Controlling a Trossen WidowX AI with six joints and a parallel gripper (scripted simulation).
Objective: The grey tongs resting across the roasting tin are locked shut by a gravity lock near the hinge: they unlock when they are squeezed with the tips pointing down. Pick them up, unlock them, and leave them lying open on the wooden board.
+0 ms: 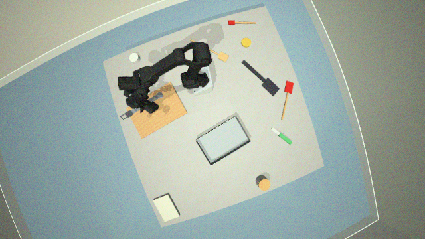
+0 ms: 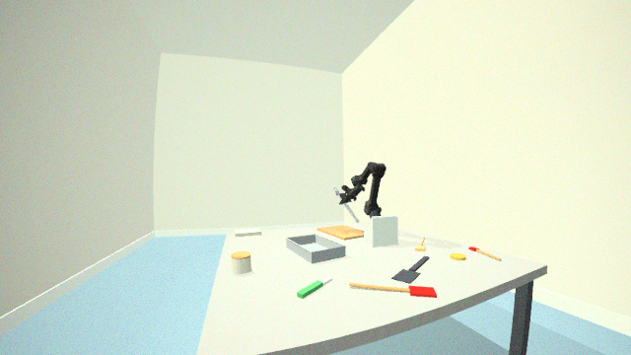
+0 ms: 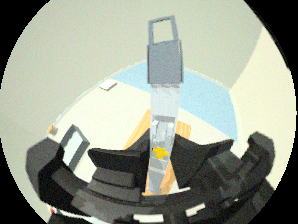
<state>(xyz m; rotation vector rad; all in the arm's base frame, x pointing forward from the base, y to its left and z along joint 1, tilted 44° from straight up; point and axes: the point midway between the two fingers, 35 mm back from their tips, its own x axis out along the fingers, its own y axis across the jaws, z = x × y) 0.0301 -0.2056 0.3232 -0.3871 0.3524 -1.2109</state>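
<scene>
My gripper (image 1: 143, 108) (image 2: 342, 200) (image 3: 157, 130) is shut on the grey tongs (image 1: 133, 111) (image 2: 351, 213) (image 3: 165, 62), around the middle of their length. They hang in the air above the wooden board (image 1: 146, 129) (image 2: 340, 232) (image 3: 136, 136), touching nothing below. The tongs are tilted: the end with the open loop points up and out, and the other end slants down towards the arm's base. A yellow mark (image 3: 160, 153) shows on them between the fingers. The arms look close together; whether the lock is engaged cannot be told.
The roasting tin (image 1: 223, 139) (image 2: 327, 254) (image 3: 73, 145) stands empty beyond the board. A pale upright block (image 1: 207, 87) (image 2: 385, 232) stands by the arm's base. A white round thing (image 1: 133, 57) is near the table's edge. A dark spatula (image 1: 270, 87) (image 2: 406, 275) lies farther off.
</scene>
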